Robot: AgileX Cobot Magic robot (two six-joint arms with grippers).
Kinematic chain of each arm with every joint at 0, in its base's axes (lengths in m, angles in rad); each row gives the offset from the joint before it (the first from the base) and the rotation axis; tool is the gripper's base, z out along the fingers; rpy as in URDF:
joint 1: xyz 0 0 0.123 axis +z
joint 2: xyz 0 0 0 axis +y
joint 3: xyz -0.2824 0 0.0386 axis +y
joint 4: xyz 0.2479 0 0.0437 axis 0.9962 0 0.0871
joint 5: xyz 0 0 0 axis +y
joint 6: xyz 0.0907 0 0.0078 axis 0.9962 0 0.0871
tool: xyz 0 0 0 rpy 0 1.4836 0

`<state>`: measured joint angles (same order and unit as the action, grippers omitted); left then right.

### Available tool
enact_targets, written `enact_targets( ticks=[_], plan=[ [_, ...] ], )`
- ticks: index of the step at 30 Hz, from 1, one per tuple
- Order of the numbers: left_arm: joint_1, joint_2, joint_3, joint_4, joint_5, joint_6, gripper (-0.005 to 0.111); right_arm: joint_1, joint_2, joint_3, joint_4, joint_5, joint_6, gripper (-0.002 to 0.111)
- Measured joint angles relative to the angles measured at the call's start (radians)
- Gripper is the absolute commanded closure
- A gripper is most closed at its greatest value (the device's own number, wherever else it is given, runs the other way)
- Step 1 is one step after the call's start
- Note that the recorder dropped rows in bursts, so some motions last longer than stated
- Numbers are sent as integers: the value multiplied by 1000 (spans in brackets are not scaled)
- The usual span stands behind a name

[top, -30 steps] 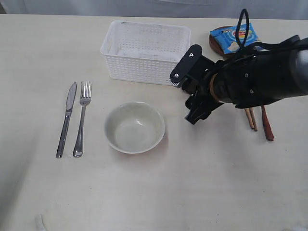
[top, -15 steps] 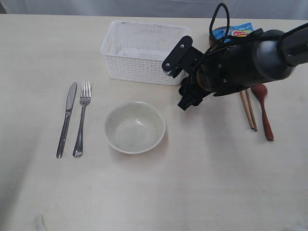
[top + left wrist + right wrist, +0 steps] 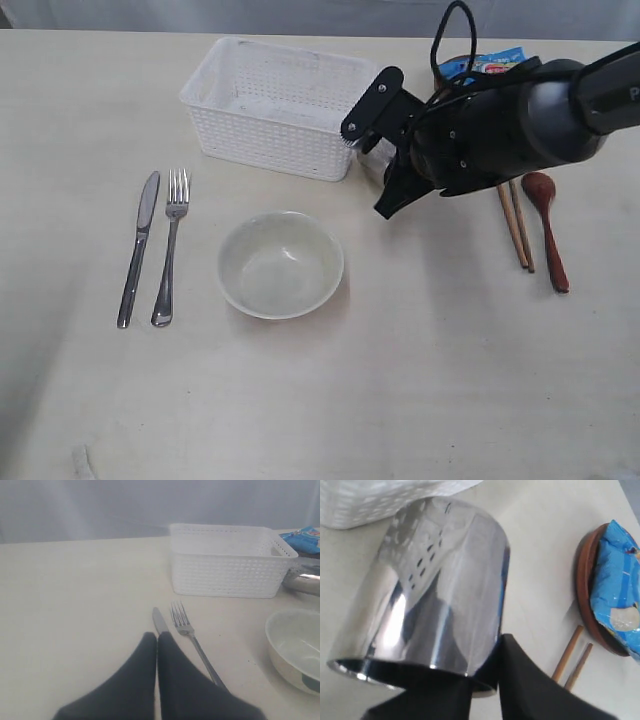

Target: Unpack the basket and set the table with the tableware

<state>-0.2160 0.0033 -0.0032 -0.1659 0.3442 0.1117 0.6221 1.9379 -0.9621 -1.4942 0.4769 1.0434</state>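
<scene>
My right fingers (image 3: 390,190) are clenched on the rim wall of the steel cup (image 3: 435,585), which lies on its side just beside the right-hand corner of the white basket (image 3: 270,110), close to its perforated side. My left fingers (image 3: 156,642) are pressed together on nothing, well short of the knife (image 3: 138,247), which lies beside the fork (image 3: 169,250). The bowl (image 3: 281,264) sits apart from the basket's near edge. The chopsticks (image 3: 517,225) and spoon (image 3: 548,225) lie parallel at my right, near the brown plate (image 3: 585,595) carrying the blue packet (image 3: 617,585). The worktop (image 3: 430,380) is bare between bowl and chopsticks, and along its whole near side.
</scene>
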Motion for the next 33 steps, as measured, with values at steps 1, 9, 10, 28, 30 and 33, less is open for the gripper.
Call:
enact_targets(
  ticks=[1,9,10,28,30,33],
  plan=[
    [0,0,0,0,0,0,107,0,-8,0,8,7,0,108],
    [0,0,0,0,0,0,107,0,-163,10,147,30,-50,108],
    [0,0,0,0,0,0,107,0,-185,10,163,30,-65,108],
    [0,0,0,0,0,0,107,0,-370,-173,1161,109,-710,108],
    [0,0,0,0,0,0,107,0,-370,-216,1246,110,-768,108],
    [0,0,0,0,0,0,107,0,-363,-299,1361,135,-843,108]
  ],
)
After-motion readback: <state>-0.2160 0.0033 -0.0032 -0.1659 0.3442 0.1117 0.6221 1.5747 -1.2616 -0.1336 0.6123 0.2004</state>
